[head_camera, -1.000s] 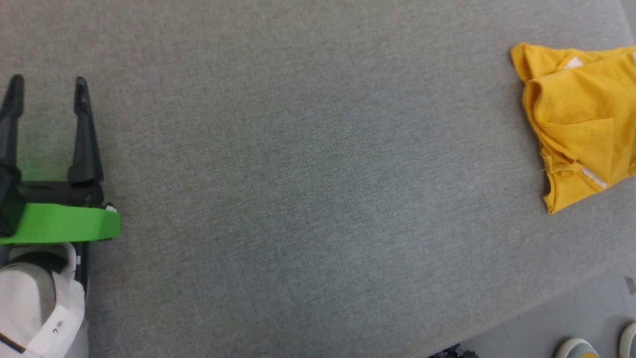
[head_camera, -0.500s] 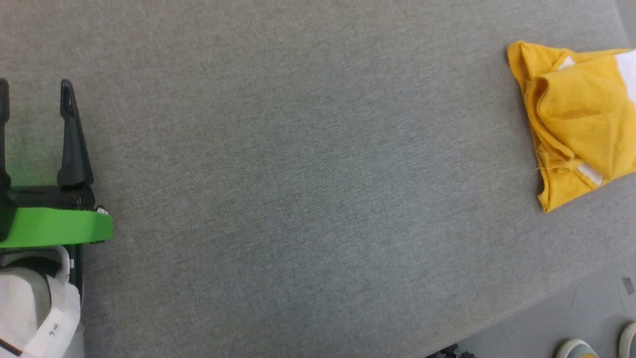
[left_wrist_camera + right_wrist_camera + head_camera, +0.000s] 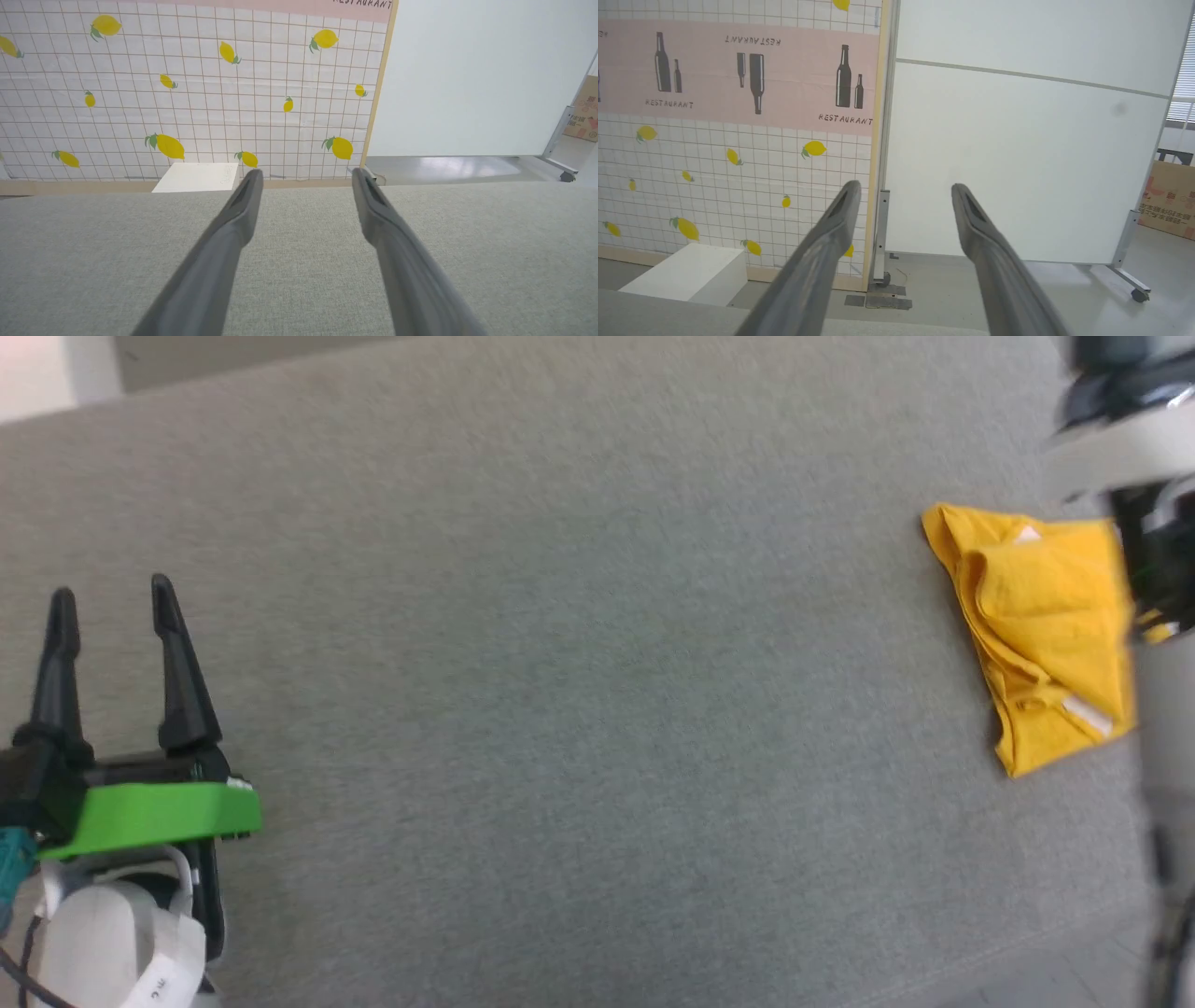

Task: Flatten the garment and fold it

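Left wrist view shows the left gripper [image 3: 307, 175] with its two dark fingers spread wide and nothing between them. They reach out low and nearly level over the grey table [image 3: 93, 261], without touching it, toward a lemon-patterned wall [image 3: 187, 93]. A white box [image 3: 196, 177] stands past the table's far edge. In the head view this gripper sits at the lower left, fingers pointing up the picture, with a green bracket [image 3: 159, 817] at their base and the pale forearm [image 3: 103, 943] below. In the right wrist view the right gripper [image 3: 904, 187] is likewise spread and empty. It is lifted above the table and aimed at a white partition [image 3: 1017, 163]. The right arm [image 3: 1111, 457] shows as a blurred pale and dark shape at the head view's right edge. The garment [image 3: 1036, 616] lies on the table at the far right as a folded yellow bundle, well apart from the left gripper. The right arm hides its right side, and whether the arm touches it cannot be told.
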